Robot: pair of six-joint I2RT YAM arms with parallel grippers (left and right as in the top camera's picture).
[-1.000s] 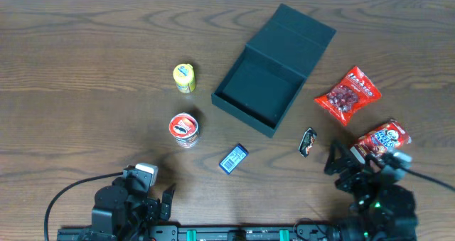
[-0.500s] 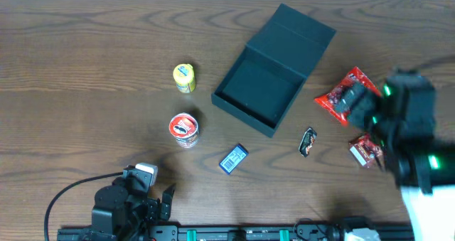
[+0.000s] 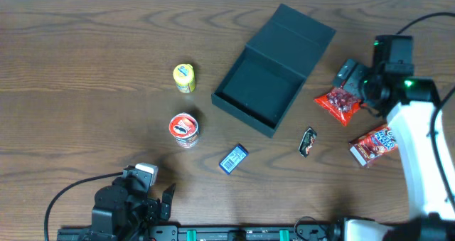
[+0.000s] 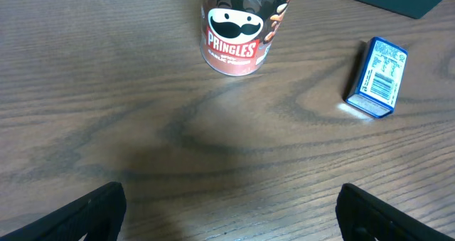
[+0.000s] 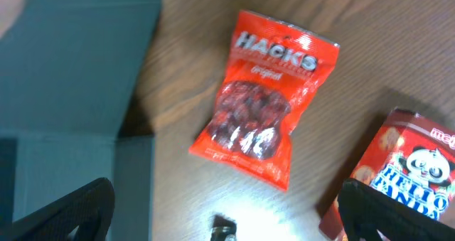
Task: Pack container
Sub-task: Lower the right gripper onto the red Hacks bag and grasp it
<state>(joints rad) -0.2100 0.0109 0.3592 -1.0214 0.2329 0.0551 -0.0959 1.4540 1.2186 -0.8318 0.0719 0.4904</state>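
Container (image 3: 257, 90): stiff, probably light; grip a side wall.
Left gripper (image 4: 231, 195): apart.
Right gripper (image 5: 224, 195): apart, above bag (image 5: 263, 120).

Lots of bare worktop (image 3: 85, 49) on the far left. Open lane ahead of the left jaws, between Pringles can (image 4: 240, 28) and blue pack (image 4: 377, 77). On the right, red bag (image 5: 264, 102) and panda box (image 5: 398, 177) close together; container (image 5: 71, 70) wall near the bag.

One container (image 3: 259, 92), two cans (image 3: 184, 127) (image 3: 184, 77), two red packs (image 3: 342, 104) (image 3: 377, 143), one blue box (image 3: 233, 158), one wrapper (image 3: 307, 141).
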